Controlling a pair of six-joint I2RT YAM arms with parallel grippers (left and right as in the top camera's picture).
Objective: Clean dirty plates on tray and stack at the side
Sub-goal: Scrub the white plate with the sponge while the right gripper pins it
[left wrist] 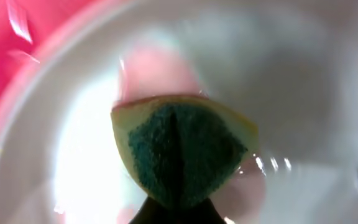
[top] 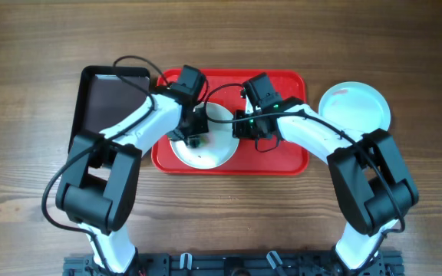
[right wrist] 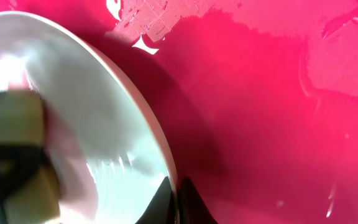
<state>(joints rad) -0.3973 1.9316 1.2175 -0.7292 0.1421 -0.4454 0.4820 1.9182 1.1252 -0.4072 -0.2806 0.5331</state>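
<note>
Two arms, overhead view: both reach in over the red tray (top: 282, 157), which lies in the middle of the wooden table (top: 21, 61).
White plate, overhead view: it sits in the left half of the tray, partly hidden beneath the arms (top: 213, 149).
Left gripper, overhead view: it hangs over the plate's left part (top: 194, 130).
Right gripper, overhead view: it is at the plate's right edge (top: 244, 126).
Off the tray, overhead view: a pale mint-blue plate (top: 355, 107) rests on the table just right of the tray; a black tray (top: 106, 96) lies just left of it.
Sponge, left wrist view: a yellow sponge with a green scouring face (left wrist: 182, 155) is clamped in the left gripper (left wrist: 176, 211) and held against the white plate (left wrist: 291, 74).
Right gripper, right wrist view: its fingers are pinched together on the white plate's rim (right wrist: 178, 199).
White plate, right wrist view: it fills the left side (right wrist: 98, 112), its shadow falling on the red tray (right wrist: 260, 112).
Sponge, right wrist view: a blur at far left (right wrist: 11, 124).
</note>
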